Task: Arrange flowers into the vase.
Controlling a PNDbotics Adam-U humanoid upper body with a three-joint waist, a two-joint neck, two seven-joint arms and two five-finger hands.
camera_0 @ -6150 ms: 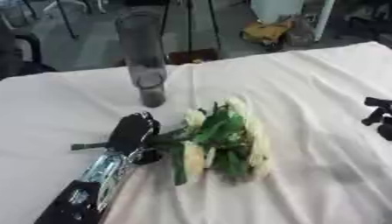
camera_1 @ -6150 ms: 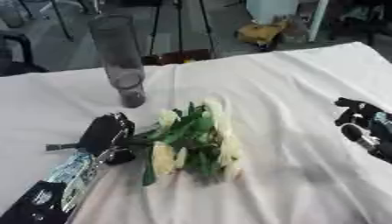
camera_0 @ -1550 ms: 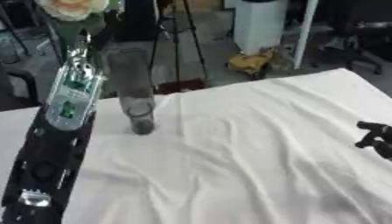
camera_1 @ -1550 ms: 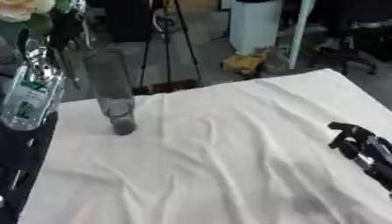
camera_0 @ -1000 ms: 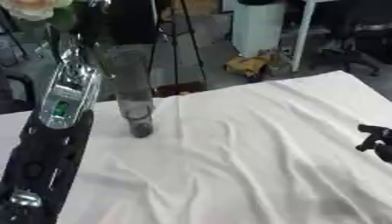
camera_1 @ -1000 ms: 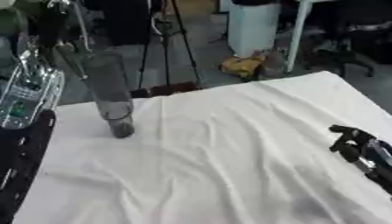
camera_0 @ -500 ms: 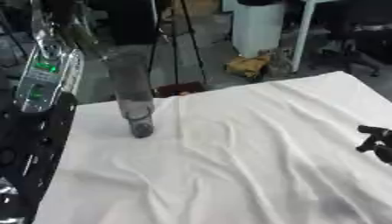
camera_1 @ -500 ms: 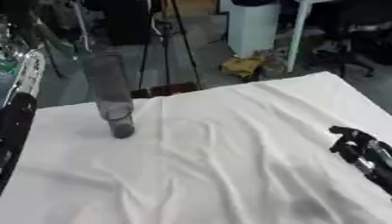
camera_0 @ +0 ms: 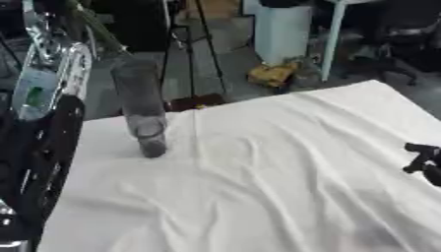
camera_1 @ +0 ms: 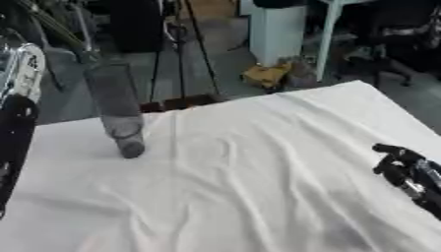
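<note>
While the left arm rises with its hand out of frame, green stems angle down just beside it toward the tall grey glass vase, so steer them vertically; the right hand rests curled, well apart.

left hand: cut off by the top edge, grip unseen
flower stems: blooms run out of view above
right hand: partly cut by the right edge, blurred
vase: blurred

Black left arm with silver, green-marked forearm; black right hand.
</note>
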